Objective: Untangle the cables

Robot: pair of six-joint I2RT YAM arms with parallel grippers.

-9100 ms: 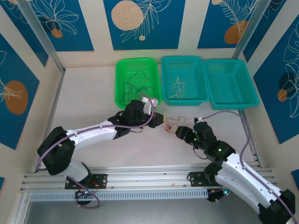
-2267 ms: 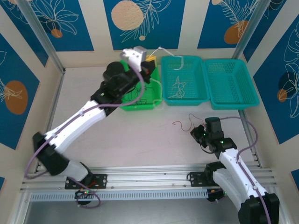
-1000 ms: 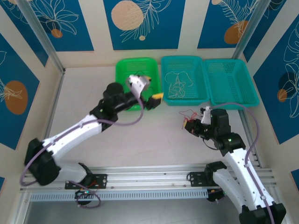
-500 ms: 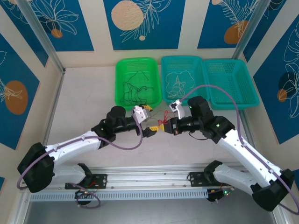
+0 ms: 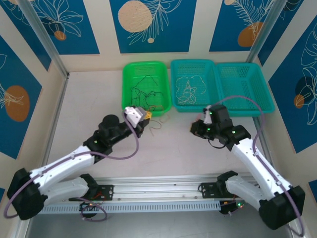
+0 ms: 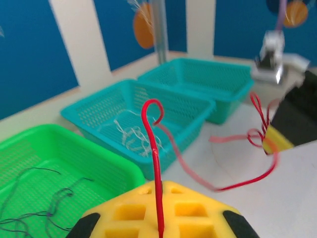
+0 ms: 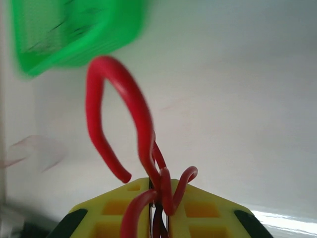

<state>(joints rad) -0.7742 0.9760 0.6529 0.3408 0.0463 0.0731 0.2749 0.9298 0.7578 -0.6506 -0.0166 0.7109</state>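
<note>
the grippers have drawn apart from mid-table: the left gripper [image 5: 145,116] sits at the green basket's [image 5: 124,89] near right corner, and the right gripper [image 5: 195,128] is nearer than the middle teal basket [image 5: 193,61]. the green basket holds black cables [image 5: 141,93] and the middle teal basket whitish cables [image 5: 187,91], with the right teal basket [image 5: 245,87] alongside. the left gripper is clenched on a red cable [image 6: 155,148], the right gripper on a red tangle [image 7: 142,116].

The pale tabletop [image 5: 89,99] bears three baskets in a row along its far side. From the left: green basket [image 5: 146,63], middle teal basket [image 5: 194,61], right teal basket [image 5: 241,64].
</note>
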